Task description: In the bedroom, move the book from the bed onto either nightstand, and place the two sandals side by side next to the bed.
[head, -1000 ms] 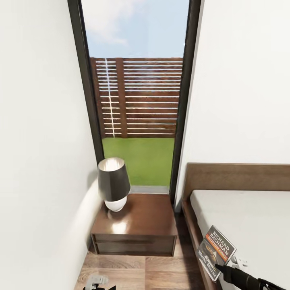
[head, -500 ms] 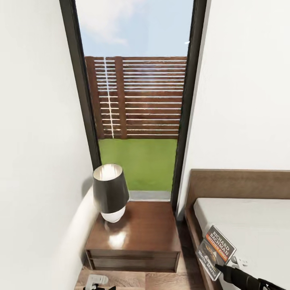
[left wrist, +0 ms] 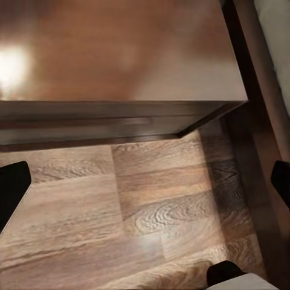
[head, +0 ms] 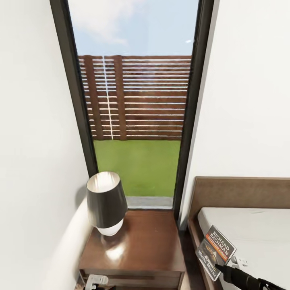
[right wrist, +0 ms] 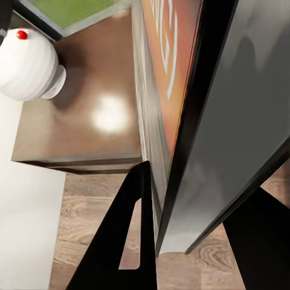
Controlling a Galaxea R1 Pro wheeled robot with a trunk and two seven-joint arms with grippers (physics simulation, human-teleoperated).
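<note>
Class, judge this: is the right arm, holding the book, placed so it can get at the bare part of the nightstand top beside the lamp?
Probably yes. The right gripper holds the book just off the nightstand, whose top is bare away from the lamp; nothing stands between.

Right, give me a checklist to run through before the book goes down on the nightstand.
1. Book held in the right gripper: ok, fingers either side of it in the right wrist view.
2. Book off the bed: ok, it is held up, tilted, over the bed's edge.
3. Bare space on the nightstand: ok, the half away from the lamp is free.
4. Book over the nightstand: not ok, it is off to the bed side.
5. Left gripper out of the way: cannot tell, it sits low by the nightstand's front.
</note>
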